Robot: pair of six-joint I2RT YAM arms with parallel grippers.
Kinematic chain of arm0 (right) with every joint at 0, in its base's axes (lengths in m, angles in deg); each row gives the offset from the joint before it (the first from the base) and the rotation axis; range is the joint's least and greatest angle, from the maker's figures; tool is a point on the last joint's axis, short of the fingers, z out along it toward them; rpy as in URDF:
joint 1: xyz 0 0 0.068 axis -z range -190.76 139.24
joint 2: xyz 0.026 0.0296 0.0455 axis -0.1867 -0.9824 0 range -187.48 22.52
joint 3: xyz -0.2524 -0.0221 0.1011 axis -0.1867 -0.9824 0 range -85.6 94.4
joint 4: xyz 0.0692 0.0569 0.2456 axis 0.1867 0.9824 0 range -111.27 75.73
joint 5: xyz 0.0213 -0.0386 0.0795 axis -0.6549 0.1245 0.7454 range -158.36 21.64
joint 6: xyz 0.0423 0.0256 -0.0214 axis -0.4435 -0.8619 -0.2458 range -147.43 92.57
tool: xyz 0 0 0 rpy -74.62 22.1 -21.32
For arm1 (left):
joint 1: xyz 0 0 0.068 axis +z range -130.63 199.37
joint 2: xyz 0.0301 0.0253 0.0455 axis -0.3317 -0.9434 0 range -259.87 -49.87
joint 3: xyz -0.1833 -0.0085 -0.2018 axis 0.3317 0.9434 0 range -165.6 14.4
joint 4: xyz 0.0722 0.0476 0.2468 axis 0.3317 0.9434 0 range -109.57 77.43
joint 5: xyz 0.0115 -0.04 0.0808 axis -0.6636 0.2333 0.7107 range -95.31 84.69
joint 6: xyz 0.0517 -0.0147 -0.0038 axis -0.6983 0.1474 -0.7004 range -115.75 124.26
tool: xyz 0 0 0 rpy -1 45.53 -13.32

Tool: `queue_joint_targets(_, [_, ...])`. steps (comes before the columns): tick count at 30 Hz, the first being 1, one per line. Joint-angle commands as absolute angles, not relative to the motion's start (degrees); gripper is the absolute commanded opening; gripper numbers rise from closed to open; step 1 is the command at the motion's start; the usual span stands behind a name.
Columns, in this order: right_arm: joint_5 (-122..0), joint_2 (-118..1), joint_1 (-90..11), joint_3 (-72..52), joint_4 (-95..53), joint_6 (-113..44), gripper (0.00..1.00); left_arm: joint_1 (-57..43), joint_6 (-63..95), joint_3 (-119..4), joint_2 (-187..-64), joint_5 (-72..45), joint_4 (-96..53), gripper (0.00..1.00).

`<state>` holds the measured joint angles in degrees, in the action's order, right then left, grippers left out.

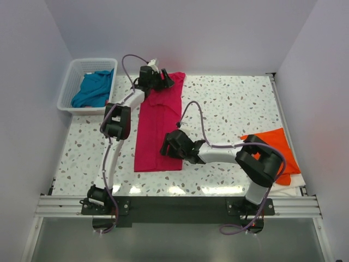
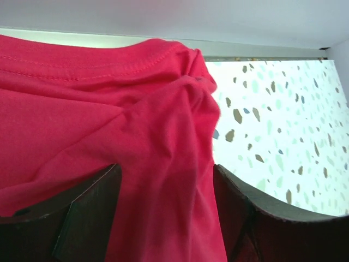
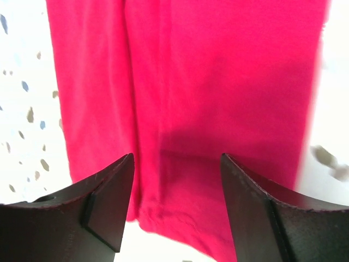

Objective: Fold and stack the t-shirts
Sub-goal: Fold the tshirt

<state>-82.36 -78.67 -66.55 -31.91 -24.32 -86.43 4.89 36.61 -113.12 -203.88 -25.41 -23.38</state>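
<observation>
A crimson-pink t-shirt [image 1: 158, 128], folded into a long narrow strip, lies on the speckled table [image 1: 234, 103] left of centre, running from near to far. The left gripper [image 1: 163, 82] sits at the strip's far end by the collar, fingers spread wide with a ridge of cloth between them (loose, not pinched). The right gripper [image 1: 167, 146] hovers at the strip's near right edge, also spread. A teal-blue t-shirt [image 1: 94, 90] lies crumpled in the white basket [image 1: 67, 87] at far left. An orange t-shirt [image 1: 272, 143] lies at the table's right edge.
</observation>
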Motion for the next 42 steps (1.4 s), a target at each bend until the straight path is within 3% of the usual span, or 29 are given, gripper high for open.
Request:
queue_joint_targets(1, [-86.28, -72.06, -66.22, -33.83, -21.46, -83.33, 0.68, 4.87, 39.14, -111.9, -194.46, -29.92, -30.02, 0.73])
queue_joint_targets(4, [-88.13, -66.7, -66.22, -36.73, -19.35, -83.5, 0.68, 4.87, 40.03, -108.83, -188.49, -29.75, -31.34, 0.74])
queue_joint_targets(9, [-89.02, -59.76, -66.22, -42.16, -16.35, -84.73, 0.68, 4.78, 41.52, -93.21, -175.31, -26.86, -32.66, 0.72])
queue_joint_targets(13, [-87.97, -58.78, -66.39, -44.2, -13.02, -84.73, 0.68, 4.78, 44.68, -74.49, -161.43, -15.55, -30.23, 0.62])
queue_joint_targets(16, [-86.3, -59.13, -66.48, -46.05, -13.01, -85.17, 0.66, 4.52, 47.84, -59.81, -149.66, -9.21, -27.31, 0.43])
queue_joint_targets(19, [-85.42, -59.22, -67.36, -48.16, -14.76, -86.48, 0.65, 3.47, 50.48, -41.65, -137.18, -2.8, -24.07, 0.37])
queue_joint_targets(28, [-86.47, -61.41, -72.01, -47.64, -16.09, -89.03, 0.63, 0.13, 56.01, -10.42, -100.27, 9.36, -10.45, 0.4])
queue_joint_targets(33, [-87.61, -65.01, -74.39, -47.28, -17.32, -91.58, 0.59, -1.28, 57.08, -2.74, -93.12, 9.02, -7.79, 0.51])
queue_joint_targets(37, [-88.23, -67.13, -74.83, -46.58, -17.67, -92.47, 0.56, -2.16, 57.08, 0.51, -91.97, 7.87, -6.74, 0.52])
queue_joint_targets(40, [-88.75, -67.31, -74.92, -46.4, -17.32, -92.47, 0.47, -3.3, 57.16, 2.27, -90.92, 7.96, -5.95, 0.51])
queue_joint_targets(42, [-89.63, -66.87, -74.92, -46.93, -16.79, -92.73, 0.35, -4.09, 57.43, 3.5, -90.21, 7.35, -5.25, 0.5])
